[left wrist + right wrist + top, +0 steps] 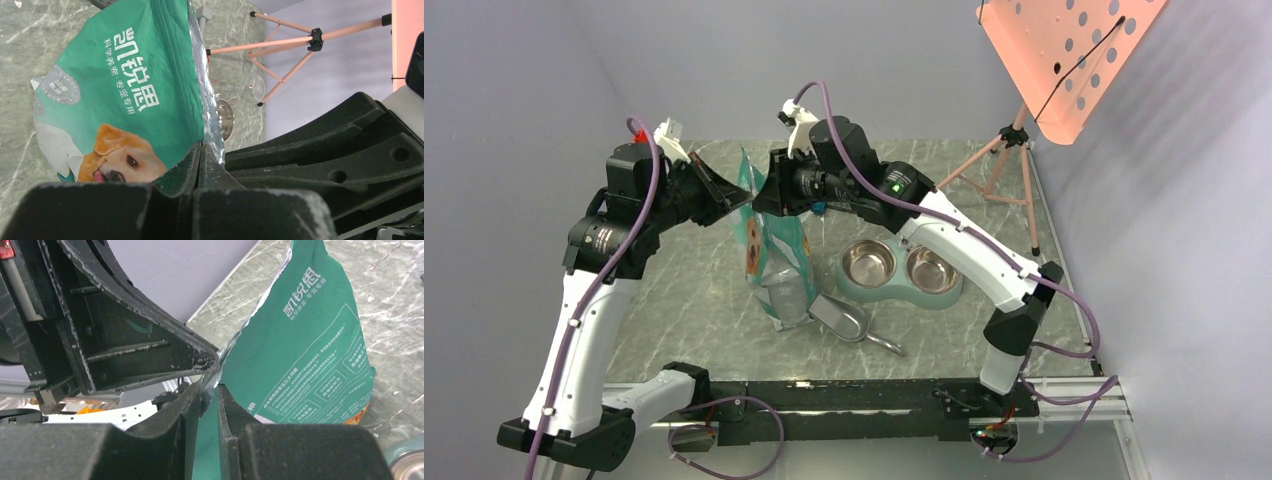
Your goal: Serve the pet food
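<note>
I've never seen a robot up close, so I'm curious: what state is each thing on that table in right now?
Pouch: upright, mouth open, top edge between both arms' fingers.
Left fingers: shut on the pouch's edge.
Right fingers: slightly apart, astride the pouch's edge.
Twin bowl dish: both bowls empty.
Scoop: lying flat beside the pouch, nothing visible in it.

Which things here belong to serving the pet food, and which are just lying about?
For the job:
- pouch, top edge pinched by the left tool, with the right tool around that edge too
- dish
- scoop

Lying about:
- pink tripod
- pink perforated board
</note>
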You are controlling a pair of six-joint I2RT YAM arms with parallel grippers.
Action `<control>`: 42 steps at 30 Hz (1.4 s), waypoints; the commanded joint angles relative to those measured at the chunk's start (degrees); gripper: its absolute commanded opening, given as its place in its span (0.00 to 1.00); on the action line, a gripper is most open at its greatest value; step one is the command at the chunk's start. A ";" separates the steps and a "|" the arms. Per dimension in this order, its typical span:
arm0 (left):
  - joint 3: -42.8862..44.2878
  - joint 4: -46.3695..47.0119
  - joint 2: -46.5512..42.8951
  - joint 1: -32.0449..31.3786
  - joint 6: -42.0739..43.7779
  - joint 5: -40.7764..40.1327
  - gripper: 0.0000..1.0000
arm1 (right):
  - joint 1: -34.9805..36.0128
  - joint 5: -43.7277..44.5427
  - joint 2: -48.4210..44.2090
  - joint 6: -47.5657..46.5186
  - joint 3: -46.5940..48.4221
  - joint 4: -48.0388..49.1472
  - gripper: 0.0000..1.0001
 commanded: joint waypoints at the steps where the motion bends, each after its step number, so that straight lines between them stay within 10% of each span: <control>1: -1.40 2.78 -1.39 -0.26 -0.41 0.35 0.00 | -0.18 -0.72 2.46 0.86 4.09 0.71 0.21; 6: 0.54 -1.77 -0.30 -0.28 0.14 -2.46 0.00 | -0.11 2.93 4.59 0.90 7.09 -3.03 0.00; 15: 2.88 -7.68 0.36 -0.32 1.87 -8.16 0.00 | 6.01 27.13 5.39 -4.42 15.05 -13.97 0.00; 20: 1.83 -3.27 -0.43 -0.28 2.06 -4.58 0.01 | 6.23 25.71 4.52 -5.58 14.18 -12.22 0.00; 32: -1.40 1.77 -2.94 -0.37 -2.77 -5.21 0.58 | 6.14 18.45 0.12 -7.56 6.62 -3.97 0.00; 38: -2.89 3.88 -3.86 -0.33 -4.10 -5.05 0.63 | 5.86 16.90 -1.65 -8.05 3.72 -1.95 0.00; 42: -3.07 3.72 -3.24 -0.37 -3.83 -4.49 0.50 | 5.38 15.44 -1.81 -7.82 3.27 -1.64 0.00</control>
